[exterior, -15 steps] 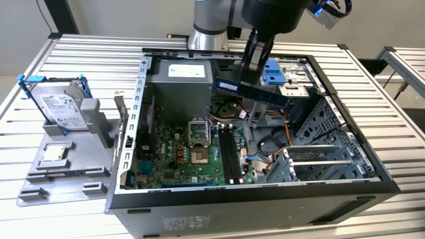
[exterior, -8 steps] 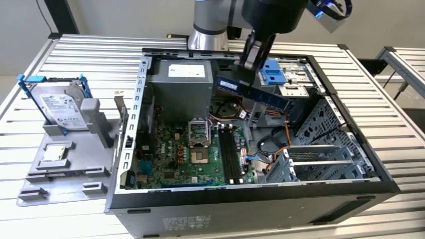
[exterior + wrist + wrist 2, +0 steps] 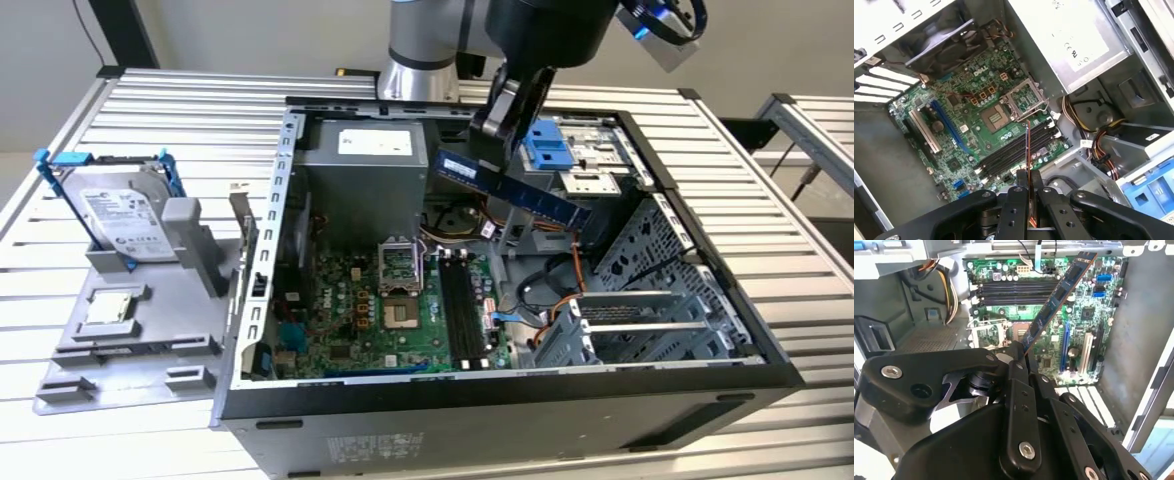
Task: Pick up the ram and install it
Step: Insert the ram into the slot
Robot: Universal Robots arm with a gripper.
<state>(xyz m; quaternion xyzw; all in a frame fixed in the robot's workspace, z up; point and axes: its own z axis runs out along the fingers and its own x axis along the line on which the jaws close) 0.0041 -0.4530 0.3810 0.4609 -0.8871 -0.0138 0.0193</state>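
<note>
We have the long, thin blue circuit-board ram (image 3: 523, 195) pinched part-way along between the fingers of the black gripper (image 3: 491, 138), which is closed on it and carries nothing else. The stick hangs in the air above the flat green motherboard (image 3: 354, 300), clear of it, inside the open black-and-grey metal computer case (image 3: 507, 388). In the exterior view it slopes, with one end higher above the motherboard than the other.

As we judge it, the step in hand is bringing the ram over the row of long black memory slots (image 3: 1014, 152) along one edge of the motherboard. In both wrist views the ram (image 3: 1056, 300) crosses those slots (image 3: 1014, 289) at an angle rather than lying along them, so alignment looks to us like the main care. The stick wants turning until its long edge runs parallel with one slot, and levelling so that both ends meet the motherboard together. Because we hold it part-way along, the free ends may lever in the grip, so slow, steady travel suits it. We also mind the bundle of orange and yellow cables (image 3: 1099, 125) just off the motherboard's slot edge, and the square processor socket (image 3: 995, 119) beside the slots. The ram should brush neither.
</note>
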